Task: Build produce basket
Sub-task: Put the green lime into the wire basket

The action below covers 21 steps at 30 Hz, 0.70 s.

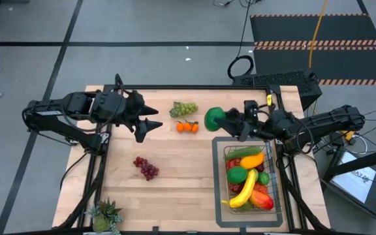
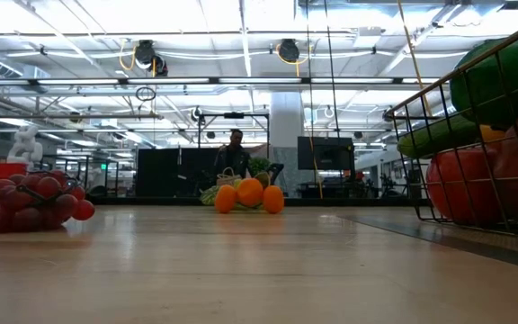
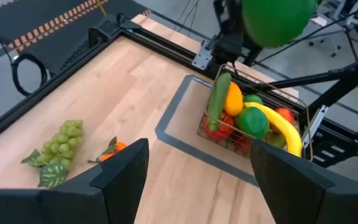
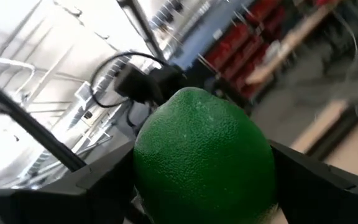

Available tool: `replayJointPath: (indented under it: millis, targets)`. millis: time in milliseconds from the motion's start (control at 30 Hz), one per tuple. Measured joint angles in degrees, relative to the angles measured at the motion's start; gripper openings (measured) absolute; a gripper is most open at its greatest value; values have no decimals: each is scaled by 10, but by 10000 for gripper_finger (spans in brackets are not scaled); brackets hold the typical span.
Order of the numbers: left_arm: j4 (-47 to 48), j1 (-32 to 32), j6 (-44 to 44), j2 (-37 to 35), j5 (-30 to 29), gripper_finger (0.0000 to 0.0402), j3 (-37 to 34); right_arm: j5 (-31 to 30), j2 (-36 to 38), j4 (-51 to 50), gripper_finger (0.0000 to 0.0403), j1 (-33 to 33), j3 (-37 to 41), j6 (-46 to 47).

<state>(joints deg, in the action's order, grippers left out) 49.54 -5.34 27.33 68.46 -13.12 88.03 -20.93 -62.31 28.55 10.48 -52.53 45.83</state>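
Observation:
My right gripper [image 1: 218, 119] is shut on a round green fruit [image 1: 213, 118], held above the table just beyond the far-left corner of the basket [image 1: 271, 171]. The dark wire basket holds a banana [image 1: 243, 191], a cucumber, a mango and red and green pieces. My left gripper [image 1: 150, 124] is open and hovers over the table's far left part, touching nothing. Green grapes [image 1: 184, 108], small oranges [image 1: 187, 127] and red grapes [image 1: 146, 168] lie on the wood. The low view shows the oranges [image 2: 248, 195], the red grapes [image 2: 30, 202] and the basket [image 2: 475, 153]. My right gripper pinches the green fruit [image 4: 204, 155] between its two fingers [image 4: 309, 186], one on each side of its round body. The fingers come about level from the table's right. The fruit is lifted clear of the table, as the left wrist view also shows [image 3: 278, 22].
The basket stands on a flat grey tray [image 1: 219, 196] at the table's near right. A spiky potted plant [image 1: 106, 215] sits at the near left corner. Bare wood lies between the red grapes and the tray. A person [image 2: 234, 153] stands far behind the table.

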Motion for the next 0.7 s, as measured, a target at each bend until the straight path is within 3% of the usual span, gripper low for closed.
replayJointPath:
  millis: [333,700]
  targets:
    - [6,-17,13,0,13,275,0,2,0,-106,316,0,0,228]
    - [38,-25,17,0,13,275,0,32,0,-105,316,11,0,253]
